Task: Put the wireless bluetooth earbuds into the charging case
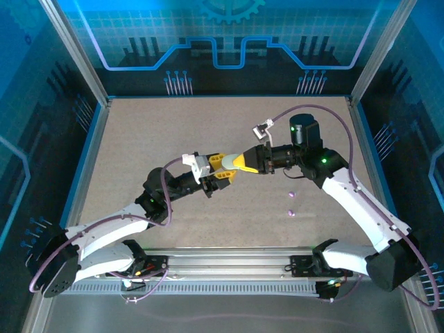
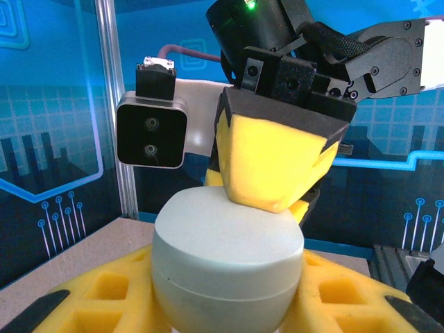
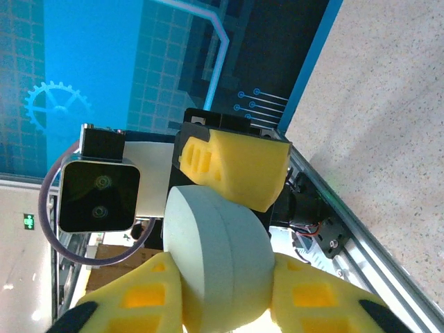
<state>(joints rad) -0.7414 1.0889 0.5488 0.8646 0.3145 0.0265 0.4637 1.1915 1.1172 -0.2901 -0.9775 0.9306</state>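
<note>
My left pincer [image 1: 222,168] is clenched on the pale charging case [image 2: 229,263]; my right pincer [image 1: 238,163] clasps its top; two purple earbuds [image 1: 291,193] lie on the counter [image 1: 139,139], well apart from it.

We are cataloguing left arm [image 1: 104,239] and right arm [image 1: 354,194]: white shells, black joints, purple cables [image 1: 326,109] looping, green lights [image 1: 323,161] glowing, yellow foam fingers [image 2: 277,159], black screwed brackets [image 2: 298,80], square wrist camera [image 2: 151,130].
</note>
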